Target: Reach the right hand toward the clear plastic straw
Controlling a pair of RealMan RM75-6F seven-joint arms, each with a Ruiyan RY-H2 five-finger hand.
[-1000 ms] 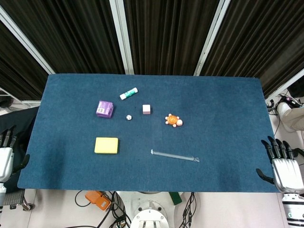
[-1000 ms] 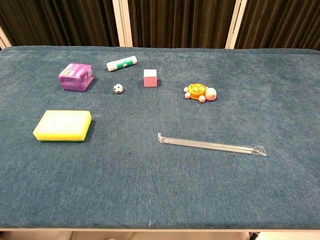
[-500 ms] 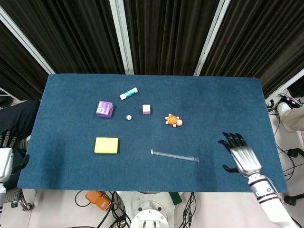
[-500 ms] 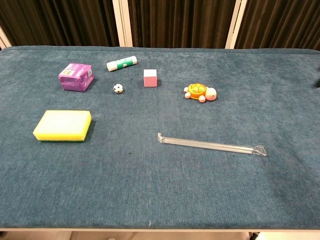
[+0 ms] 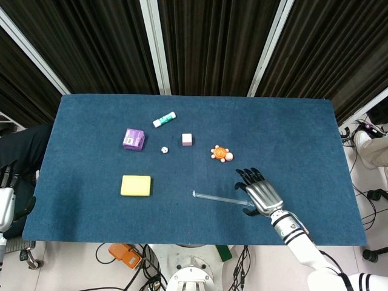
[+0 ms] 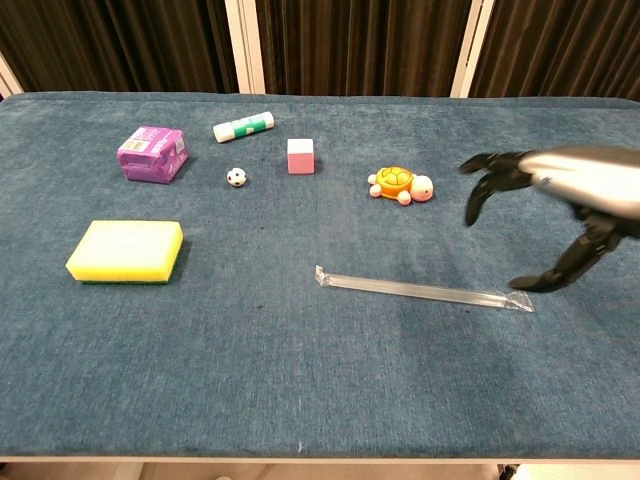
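Spanning both views, the desk (image 5: pixel 91 121) carries a flat blue napped cloth. Above its near right part hovers the right robot hand (image 6: pixel 545 215), released, its dark fingers (image 6: pixel 487 185) spread and holding nothing. The clear plastic straw (image 6: pixel 420 290) lies just below and to the left of it, long axis running left-right, thin, glossy, crimped at both ends. The left robot hand (image 5: pixel 6 200) is well apart, off the desk edge.
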